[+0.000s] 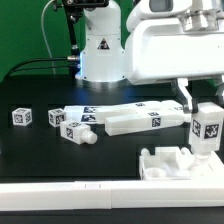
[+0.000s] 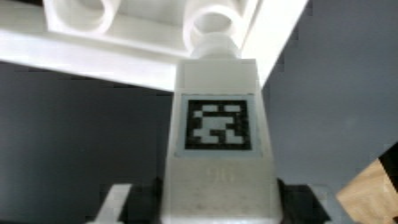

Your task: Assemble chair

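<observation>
The gripper [image 1: 203,106] grasps a white leg [image 1: 208,128] near its upper end, with one finger [image 2: 128,205] on each side, and holds it upright at the exterior view's right. The leg carries a square tag on the face turned to both cameras. Its round peg [image 2: 214,27] points down at the seat part [image 1: 168,160], a white block with round holes that lies on the black table [image 1: 40,150] near the front edge. The peg stands at one of these holes; whether it has entered the hole cannot be told. Toward the exterior view's left, a second leg [image 1: 78,131] lies on its side, with a long part [image 1: 140,121] just beside it and the marker board [image 1: 100,109] close behind. A tagged block [image 1: 55,117] sits near the second leg, and a small cube [image 1: 22,117] sits farther left, apart from the rest. The robot base [image 1: 100,50] stands at the rear.
</observation>
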Motion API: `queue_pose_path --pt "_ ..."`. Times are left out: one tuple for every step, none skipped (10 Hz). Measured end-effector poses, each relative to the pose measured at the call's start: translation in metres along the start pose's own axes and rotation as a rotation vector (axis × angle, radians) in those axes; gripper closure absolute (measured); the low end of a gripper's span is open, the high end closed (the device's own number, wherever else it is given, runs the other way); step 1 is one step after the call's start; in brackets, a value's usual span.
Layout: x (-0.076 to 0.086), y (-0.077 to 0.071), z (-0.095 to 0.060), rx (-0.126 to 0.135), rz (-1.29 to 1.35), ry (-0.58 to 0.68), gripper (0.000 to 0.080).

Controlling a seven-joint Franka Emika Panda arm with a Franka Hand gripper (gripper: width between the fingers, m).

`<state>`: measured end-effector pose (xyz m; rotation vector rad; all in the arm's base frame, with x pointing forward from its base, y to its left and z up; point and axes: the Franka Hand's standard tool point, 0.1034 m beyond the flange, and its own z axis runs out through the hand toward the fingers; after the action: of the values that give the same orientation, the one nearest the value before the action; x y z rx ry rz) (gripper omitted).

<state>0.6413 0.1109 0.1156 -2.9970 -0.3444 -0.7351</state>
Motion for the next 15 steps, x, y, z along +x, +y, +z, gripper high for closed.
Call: queue_pose_path --pt "-0.002 -0.002 0.003 0.002 -0.001 -0.004 0.0510" --pt "-0.004 -0.001 0.005 0.001 0.000 -0.008 0.0510" --pt "-0.006 0.000 0.008 0.000 0.000 -0.012 0.0510" --pt "-0.005 0.001 0.009 -0.001 0.000 -0.003 0.0510" --pt "-0.009 0.001 0.013 -0.001 0.000 -0.009 0.0510" --pt "-0.009 0.002 0.015 -0.002 0.001 -0.011 0.0510" --pt "-0.011 0.002 0.017 -0.002 0.001 -0.014 0.0510" --pt "-0.014 0.003 0.021 -0.002 0.001 -0.021 0.0510" --pt "-0.016 0.002 0.023 -0.001 0.001 -0.025 0.0510" --pt "-0.016 0.001 0.023 -0.001 -0.001 -0.023 0.0510" --pt "-0.016 0.000 0.023 0.000 -0.002 -0.024 0.0510" --pt "-0.017 -0.001 0.023 0.001 -0.003 -0.024 0.0510" --pt "-0.016 -0.001 0.023 0.001 -0.003 -0.024 0.0510" --pt "-0.017 -0.001 0.023 0.001 -0.003 -0.025 0.0510" --pt "-0.019 -0.001 0.024 0.006 0.002 -0.056 0.0323"
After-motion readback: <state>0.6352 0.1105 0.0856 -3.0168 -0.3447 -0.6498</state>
